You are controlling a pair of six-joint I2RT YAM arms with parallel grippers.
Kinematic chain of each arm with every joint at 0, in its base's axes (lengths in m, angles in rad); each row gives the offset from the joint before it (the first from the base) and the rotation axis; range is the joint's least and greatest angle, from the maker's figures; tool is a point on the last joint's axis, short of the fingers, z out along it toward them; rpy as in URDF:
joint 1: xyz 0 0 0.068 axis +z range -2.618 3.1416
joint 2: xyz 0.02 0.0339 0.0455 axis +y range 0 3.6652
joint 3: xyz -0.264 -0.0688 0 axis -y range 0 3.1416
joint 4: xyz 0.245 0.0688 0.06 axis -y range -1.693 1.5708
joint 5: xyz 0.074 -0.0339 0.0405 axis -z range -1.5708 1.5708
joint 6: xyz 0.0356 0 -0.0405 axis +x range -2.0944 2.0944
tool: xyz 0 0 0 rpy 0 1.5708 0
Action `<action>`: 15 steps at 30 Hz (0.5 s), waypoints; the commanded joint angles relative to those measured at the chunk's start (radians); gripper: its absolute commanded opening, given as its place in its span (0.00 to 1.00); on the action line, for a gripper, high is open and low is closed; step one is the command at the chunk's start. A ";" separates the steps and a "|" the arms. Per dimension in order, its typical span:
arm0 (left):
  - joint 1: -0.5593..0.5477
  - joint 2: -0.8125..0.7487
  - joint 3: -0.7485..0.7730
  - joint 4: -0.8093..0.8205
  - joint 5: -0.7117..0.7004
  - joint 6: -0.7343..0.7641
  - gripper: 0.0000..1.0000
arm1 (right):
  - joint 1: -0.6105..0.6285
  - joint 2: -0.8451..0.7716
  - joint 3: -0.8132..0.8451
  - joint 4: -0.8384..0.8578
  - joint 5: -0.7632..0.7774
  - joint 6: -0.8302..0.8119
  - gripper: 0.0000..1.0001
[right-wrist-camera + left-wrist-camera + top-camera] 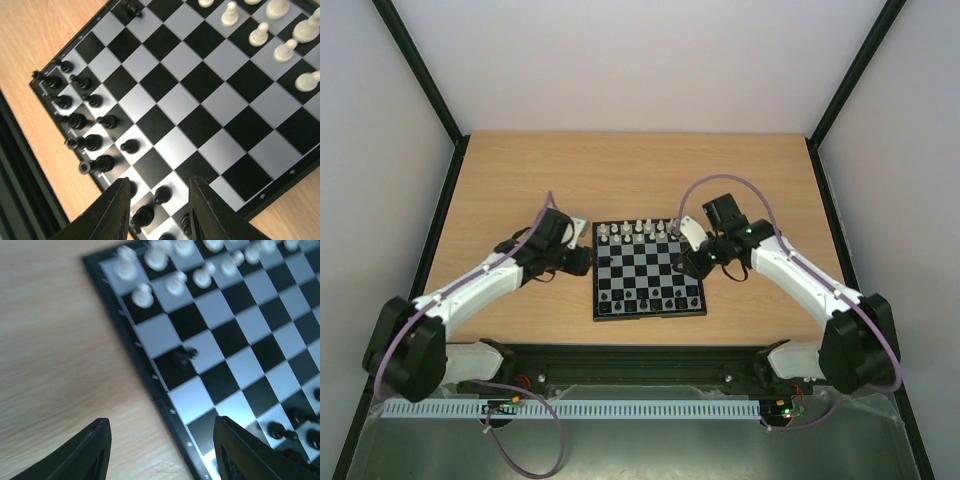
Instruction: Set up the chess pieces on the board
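The board (650,270) lies in the middle of the wooden table. White chess pieces (638,232) line its far side and black ones (650,300) its near side. My left gripper (586,260) hangs open at the board's left edge. In the left wrist view the left gripper (162,442) straddles the dark border (165,405) with nothing between its fingers. A lone black piece (182,357) stands a few squares ahead. My right gripper (157,202) is open over the board's near right corner. A black pawn (162,194) stands free on a square between its fingers.
A black rail (640,360) with the arm bases runs along the table's near edge. Dark frame posts (420,70) rise at the back corners. Bare wood (520,180) surrounds the board on every side.
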 commanded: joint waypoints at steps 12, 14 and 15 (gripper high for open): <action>-0.082 0.269 0.241 -0.055 0.063 0.172 0.57 | -0.022 -0.230 -0.174 0.103 -0.093 0.045 0.39; -0.085 0.313 0.277 -0.057 0.087 0.208 0.55 | -0.022 -0.257 -0.183 0.103 -0.088 0.044 0.40; -0.087 0.330 0.293 -0.061 0.090 0.228 0.54 | -0.022 -0.269 -0.187 0.104 -0.083 0.044 0.40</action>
